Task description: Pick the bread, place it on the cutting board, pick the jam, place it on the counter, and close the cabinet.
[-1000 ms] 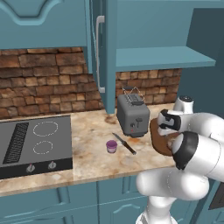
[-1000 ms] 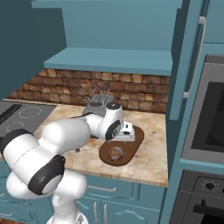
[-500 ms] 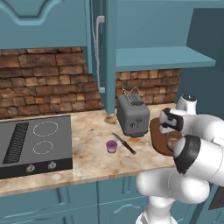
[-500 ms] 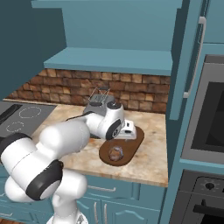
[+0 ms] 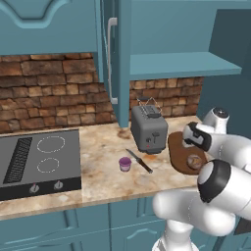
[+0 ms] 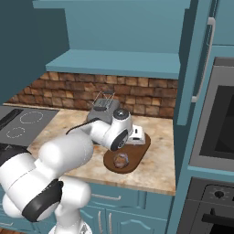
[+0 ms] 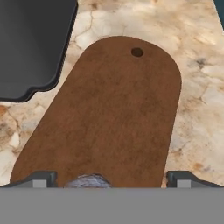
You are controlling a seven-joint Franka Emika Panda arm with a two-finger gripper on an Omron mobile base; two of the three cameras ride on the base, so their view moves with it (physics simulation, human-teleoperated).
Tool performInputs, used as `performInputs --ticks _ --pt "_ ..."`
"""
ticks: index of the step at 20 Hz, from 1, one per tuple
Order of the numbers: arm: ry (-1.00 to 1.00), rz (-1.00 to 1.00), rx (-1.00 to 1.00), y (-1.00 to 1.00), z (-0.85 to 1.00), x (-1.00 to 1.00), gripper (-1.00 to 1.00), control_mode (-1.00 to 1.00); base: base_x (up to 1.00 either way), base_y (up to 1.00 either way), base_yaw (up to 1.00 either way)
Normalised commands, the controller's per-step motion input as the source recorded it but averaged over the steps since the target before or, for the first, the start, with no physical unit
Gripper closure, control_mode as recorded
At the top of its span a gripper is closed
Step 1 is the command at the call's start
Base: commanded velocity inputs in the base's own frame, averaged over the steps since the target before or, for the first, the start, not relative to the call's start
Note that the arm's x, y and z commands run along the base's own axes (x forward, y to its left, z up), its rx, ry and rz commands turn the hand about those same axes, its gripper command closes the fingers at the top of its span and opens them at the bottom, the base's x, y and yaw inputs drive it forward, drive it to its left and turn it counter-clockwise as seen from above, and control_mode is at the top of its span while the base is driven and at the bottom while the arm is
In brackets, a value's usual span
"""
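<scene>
Hand view: fingers spread wide, empty; bread lies between them on cutting board. Arm has lifted slightly; jam already on the surface.

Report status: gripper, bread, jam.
Gripper open, above the board. Bread resting on board, released. Jam already on counter beside knife. Cabinet door open.

Dark brown cutting board with a mottled grain at frame centre; beige and tan marbled counter at right; grey toaster; pink-purple jam; red-brown brick wall upper left; teal cabinet; black stovetop.
</scene>
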Motion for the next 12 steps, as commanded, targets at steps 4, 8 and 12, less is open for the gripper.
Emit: performInputs --ticks 4,8,12 --pt "-0.14 0.0 0.0 0.0 0.15 0.0 -1.0 -1.0 0.0 0.0 0.0" --pt "-0.14 0.0 0.0 0.0 0.18 0.0 -1.0 -1.0 0.0 0.0 0.0" --pt "-0.12 0.0 0.0 0.0 0.28 -0.01 -1.0 -1.0 0.0 0.0 0.0"
